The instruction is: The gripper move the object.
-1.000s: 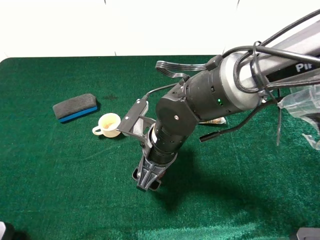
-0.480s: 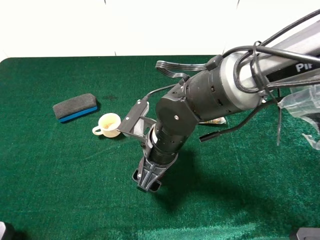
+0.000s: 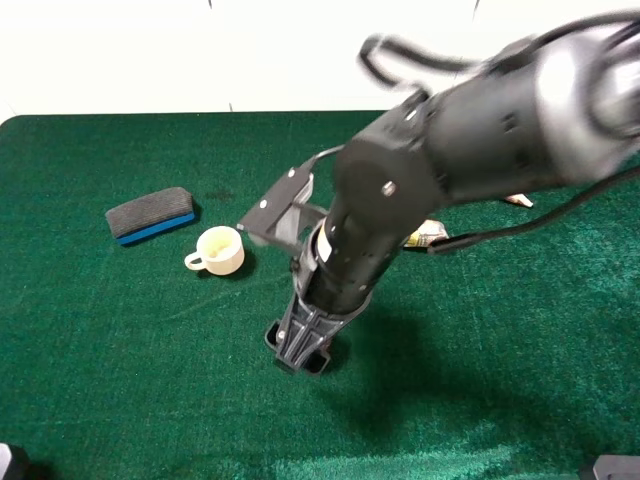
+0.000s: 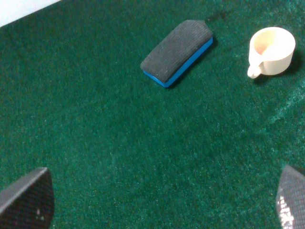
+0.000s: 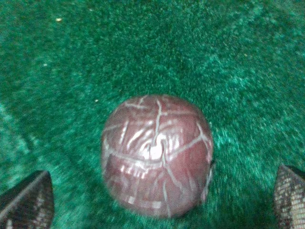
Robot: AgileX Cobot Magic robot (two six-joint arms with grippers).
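Black right pincer (image 3: pixel 300 348), pointed straight down at the green felt surface (image 3: pixel 120 330), stands released: its two woven-pattern fingertips (image 5: pixel 28 200) sit wide apart at either side of the object (image 5: pixel 156 153), neither touching it. The object (a maroon ball with pale cracks and a glossy sheen) rests on the surface, centred in the gap between the fingers. In the exterior high view it is hidden under the wrist, and the arm above appears blurred. Farther out lie a cream cup (image 3: pixel 222 250) and, beyond it, a grey eraser with a blue base (image 3: pixel 152 213), both well apart from the ball. The left pincer (image 4: pixel 159 198) is likewise spread and holds nothing. Judged progress: the pincer is aligned over the object, and has released it. Closing, lifting and relocating are all done.
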